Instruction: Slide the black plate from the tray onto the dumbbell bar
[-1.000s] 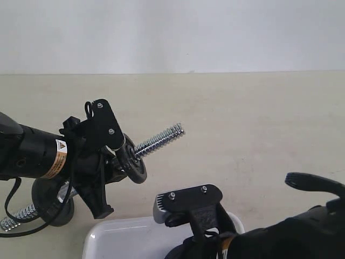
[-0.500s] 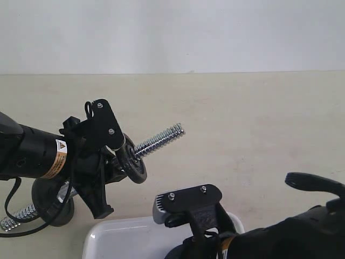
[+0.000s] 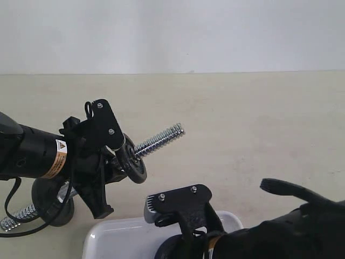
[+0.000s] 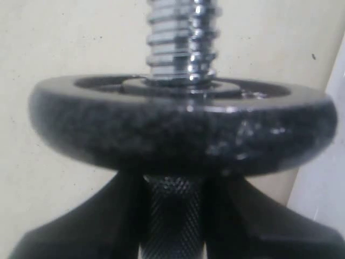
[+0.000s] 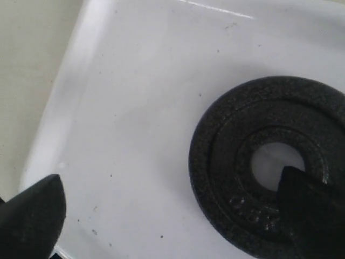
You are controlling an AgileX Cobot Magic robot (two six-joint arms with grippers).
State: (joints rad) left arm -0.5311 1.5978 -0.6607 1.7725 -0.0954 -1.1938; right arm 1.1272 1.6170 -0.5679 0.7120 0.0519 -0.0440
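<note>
Left tool gripping dumbbell bar, right tool wide over black plate

We see the right gripper shift left and slightly lower over the tray; its arm slides left too

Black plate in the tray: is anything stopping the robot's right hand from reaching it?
Nothing visible does. The black plate lies flat and uncovered on the tray, and the open right hand is directly over it.
</note>
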